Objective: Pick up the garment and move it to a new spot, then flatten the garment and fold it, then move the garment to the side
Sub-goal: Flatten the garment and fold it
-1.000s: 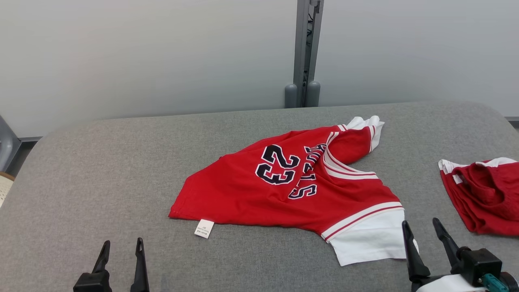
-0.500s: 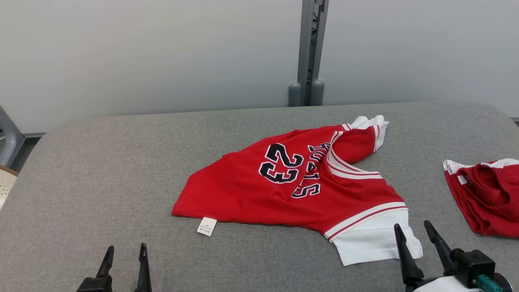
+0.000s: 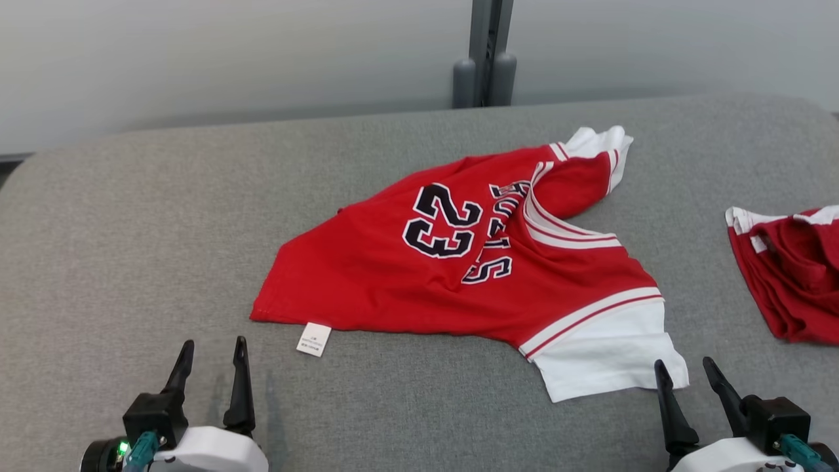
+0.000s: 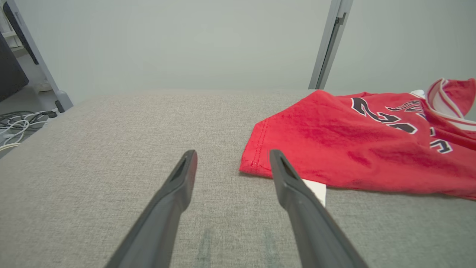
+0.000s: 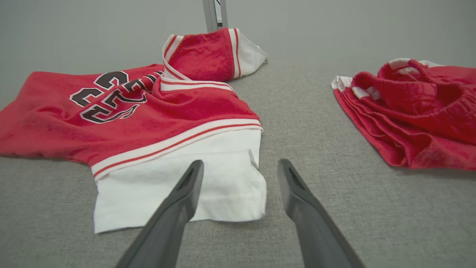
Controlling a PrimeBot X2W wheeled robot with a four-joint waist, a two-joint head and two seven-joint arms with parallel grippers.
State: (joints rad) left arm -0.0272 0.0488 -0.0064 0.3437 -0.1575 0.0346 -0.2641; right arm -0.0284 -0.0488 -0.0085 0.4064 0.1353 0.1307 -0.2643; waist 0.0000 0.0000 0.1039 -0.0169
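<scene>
- Lower left of the head view: the left hand [image 3: 214, 343] is spread wide with nothing in it. It sits over bare table [image 3: 118, 216], just short of the jersey's hem corner.
- A bit to the right, the white care label [image 3: 313, 339] pokes out from under the hem, which makes a handy landmark. I'd aim the left hand at the hem corner just above it, not the label itself, since a tag alone probably won't carry the cloth.
- Centre of frame: the red number-23 jersey [image 3: 367, 288] lies rumpled on the table, far shoulder flopped over itself toward the upper right. Nothing's lifted, so I reckon this is the very first pick-up.
- Lower right: the white sleeve [image 3: 609, 360] lies flat, its corner just beside the right hand [image 3: 683, 362], which is also gaping and empty. I'd come in low, straddle the sleeve edge and pinch both layers so it doesn't slip out.
- Far right edge: another red garment [image 3: 786, 282] is bunched up, well apart from the jersey. Best to pick a new spot away from it.
</scene>
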